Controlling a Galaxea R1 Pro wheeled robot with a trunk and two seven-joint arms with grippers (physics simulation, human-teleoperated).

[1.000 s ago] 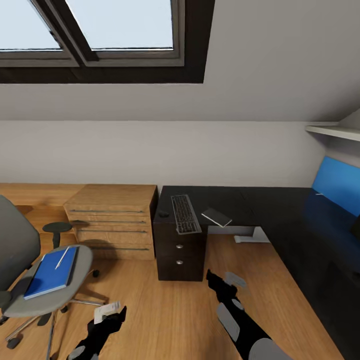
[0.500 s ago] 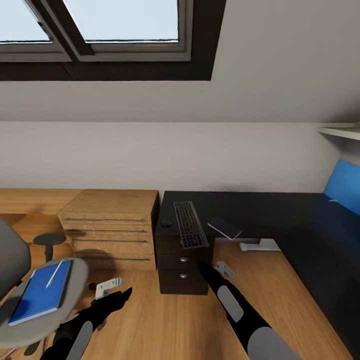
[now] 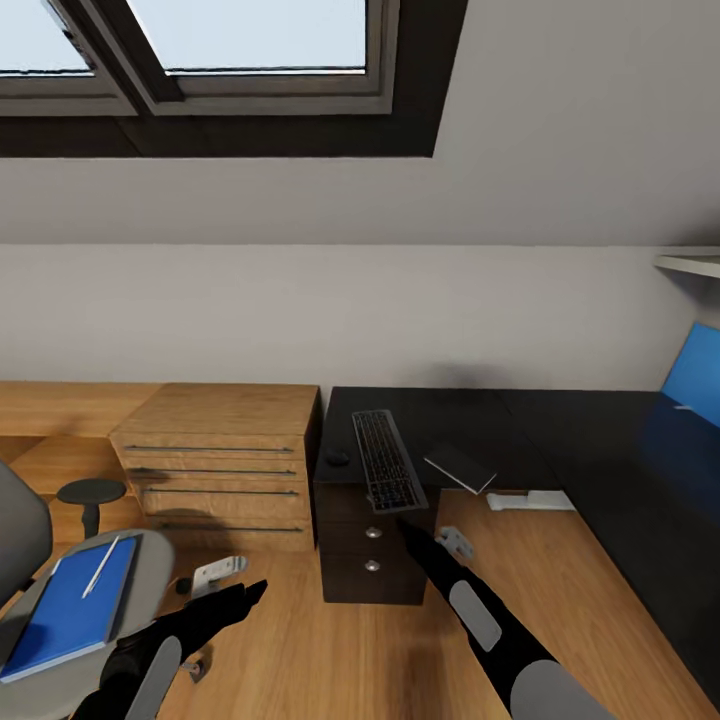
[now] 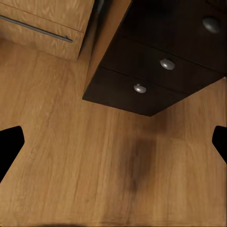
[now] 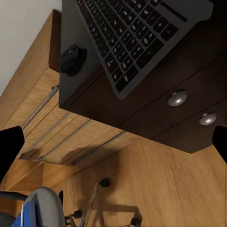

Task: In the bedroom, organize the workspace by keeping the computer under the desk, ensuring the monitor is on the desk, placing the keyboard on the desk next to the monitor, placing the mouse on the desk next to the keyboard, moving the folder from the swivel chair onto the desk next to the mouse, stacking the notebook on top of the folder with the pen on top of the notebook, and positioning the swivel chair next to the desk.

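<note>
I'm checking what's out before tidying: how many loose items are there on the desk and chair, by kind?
Keyboard: 1
Mouse: 1
Notebook: 1
Folder: 1
Pen: 1
Total: 5. The first three lie on the desk; the folder and pen lie on the chair.

Both black arms reaching forward, left tool (image 3: 240,595) open, right tool (image 3: 408,528) open

Two matte black arms with grey oval panels, ending in tapered black fingers (image 3: 252,590).
</note>
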